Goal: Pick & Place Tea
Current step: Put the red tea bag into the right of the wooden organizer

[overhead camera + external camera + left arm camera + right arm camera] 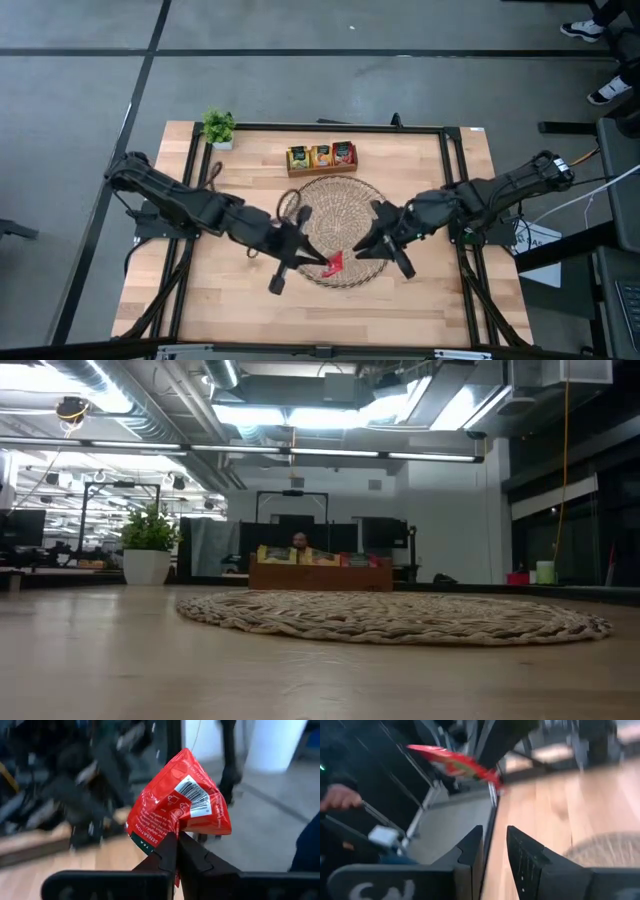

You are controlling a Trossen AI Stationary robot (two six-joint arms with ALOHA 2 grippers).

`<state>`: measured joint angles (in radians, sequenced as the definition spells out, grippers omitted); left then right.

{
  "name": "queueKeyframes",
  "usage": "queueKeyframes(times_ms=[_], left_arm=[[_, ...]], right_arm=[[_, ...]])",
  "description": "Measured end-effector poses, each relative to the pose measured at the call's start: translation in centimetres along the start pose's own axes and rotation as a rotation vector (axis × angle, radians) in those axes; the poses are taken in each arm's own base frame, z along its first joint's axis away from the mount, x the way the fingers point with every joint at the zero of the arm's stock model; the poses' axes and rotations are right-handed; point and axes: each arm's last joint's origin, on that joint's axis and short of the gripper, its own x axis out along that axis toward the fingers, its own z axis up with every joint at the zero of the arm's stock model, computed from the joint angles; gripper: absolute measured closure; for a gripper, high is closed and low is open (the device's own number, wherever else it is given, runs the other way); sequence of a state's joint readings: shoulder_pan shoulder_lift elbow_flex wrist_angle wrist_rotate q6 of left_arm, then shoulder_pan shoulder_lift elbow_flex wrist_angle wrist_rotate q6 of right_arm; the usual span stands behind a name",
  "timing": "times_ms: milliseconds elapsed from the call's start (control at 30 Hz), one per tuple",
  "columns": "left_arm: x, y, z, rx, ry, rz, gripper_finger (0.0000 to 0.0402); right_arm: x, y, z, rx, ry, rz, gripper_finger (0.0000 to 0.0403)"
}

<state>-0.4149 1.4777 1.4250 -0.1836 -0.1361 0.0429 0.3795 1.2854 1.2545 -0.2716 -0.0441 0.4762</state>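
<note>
One red sachet (177, 802) pinched in left fingers (176, 851); right fingers (492, 851) parted, empty.

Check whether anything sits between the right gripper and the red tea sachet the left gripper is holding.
Nothing visible does. The left gripper is shut on the red tea sachet, held up over the wicker mat. The right gripper stands open facing it, with only clear air between.
</note>
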Motion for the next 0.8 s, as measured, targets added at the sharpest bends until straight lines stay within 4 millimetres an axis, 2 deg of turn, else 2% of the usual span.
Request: queueKeyframes(times_ms=[200, 500, 667, 800], left_arm=[[-1.1, 0.3, 2.1, 0.002, -0.178, -0.038, 0.0397], [-2.6, 0.5, 4.4, 0.044, -0.401, -0.072, 0.0398], [-2.8, 0.9, 4.9, 0.056, -0.452, -0.088, 0.0397], [-2.8, 1.4, 4.9, 0.057, -0.459, -0.079, 0.0398]], right_arm=[[-0.2, 0.3, 2.0, -0.050, -0.191, 0.074, 0.0315], [-0.9, 1.1, 3.8, -0.084, -0.372, 0.172, 0.0315], [-1.5, 1.7, 4.8, -0.128, -0.490, 0.240, 0.0315], [-1.6, 1.8, 4.9, -0.133, -0.509, 0.259, 0.0301]])
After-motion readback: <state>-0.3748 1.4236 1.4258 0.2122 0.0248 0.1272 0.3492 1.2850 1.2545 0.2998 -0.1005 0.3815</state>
